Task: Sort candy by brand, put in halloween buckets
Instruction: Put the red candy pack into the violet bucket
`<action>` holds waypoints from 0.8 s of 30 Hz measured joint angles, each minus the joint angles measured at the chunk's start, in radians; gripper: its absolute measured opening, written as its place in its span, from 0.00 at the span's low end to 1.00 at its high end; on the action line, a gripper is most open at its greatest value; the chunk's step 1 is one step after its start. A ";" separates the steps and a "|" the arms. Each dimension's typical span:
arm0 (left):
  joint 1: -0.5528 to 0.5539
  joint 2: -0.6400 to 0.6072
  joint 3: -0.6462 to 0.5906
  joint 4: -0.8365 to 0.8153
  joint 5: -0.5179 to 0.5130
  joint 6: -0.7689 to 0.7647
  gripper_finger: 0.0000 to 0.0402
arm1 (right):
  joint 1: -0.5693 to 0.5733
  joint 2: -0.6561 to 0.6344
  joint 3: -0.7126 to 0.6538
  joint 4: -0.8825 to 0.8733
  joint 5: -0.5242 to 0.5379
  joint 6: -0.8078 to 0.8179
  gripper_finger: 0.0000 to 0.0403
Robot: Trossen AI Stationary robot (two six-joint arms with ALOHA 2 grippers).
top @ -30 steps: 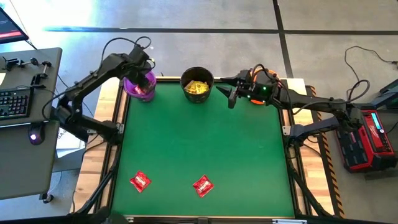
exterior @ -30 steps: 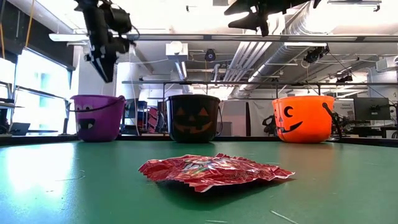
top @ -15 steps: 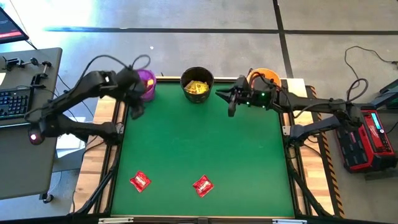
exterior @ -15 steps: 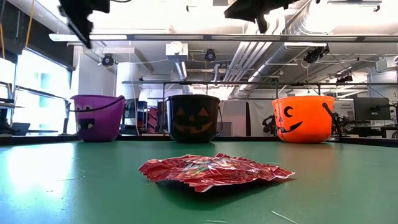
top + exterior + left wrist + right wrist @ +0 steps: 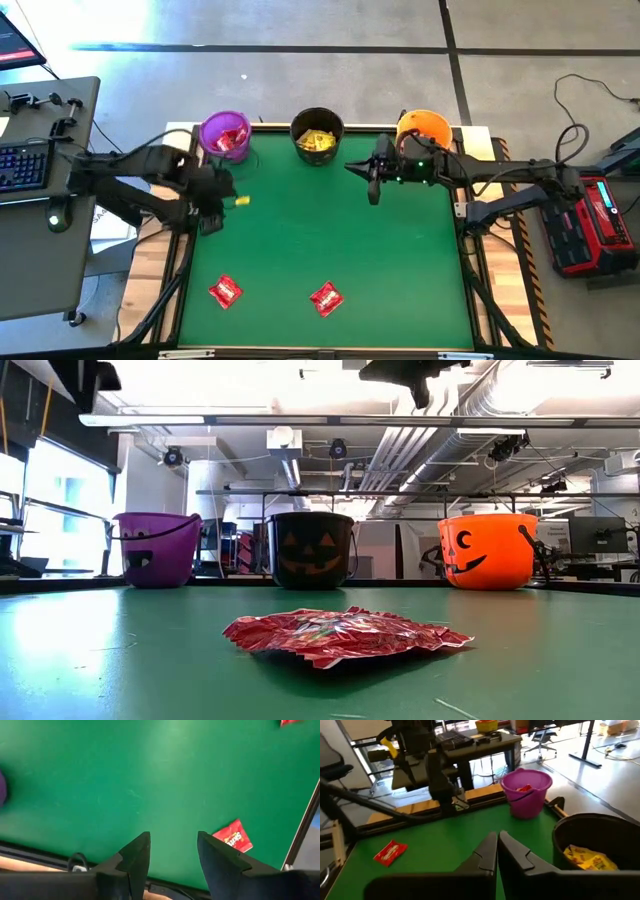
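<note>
a: along the far edge of the green table stand the three buckets, and i'll place everything from the black bucket in the middle. the purple bucket is to its left with red candy inside, the orange bucket to its right.

b: what's in the black one?

a: yellow packets. two red packets lie on the table well in front of it, near the front edge: one towards the left, one almost straight ahead of it.

b: and the grippers?

a: the right gripper hangs just right of the black bucket, in front of the orange one, fingers pressed together with nothing between them. the left gripper sits left of the black bucket and in front of the purple one, over the table's left edge, fingers parted and empty.
</note>
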 joint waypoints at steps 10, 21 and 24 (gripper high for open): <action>-0.279 0.018 0.000 0.169 -0.049 -0.187 0.33 | 0.088 0.000 0.000 -0.008 -0.007 -0.025 0.00; -0.490 0.228 0.000 0.164 -0.037 -0.267 0.33 | 0.154 0.000 0.000 -0.010 -0.007 -0.017 0.00; -0.544 0.289 0.000 0.168 -0.035 -0.288 0.35 | 0.158 0.000 0.000 -0.014 -0.007 -0.017 0.00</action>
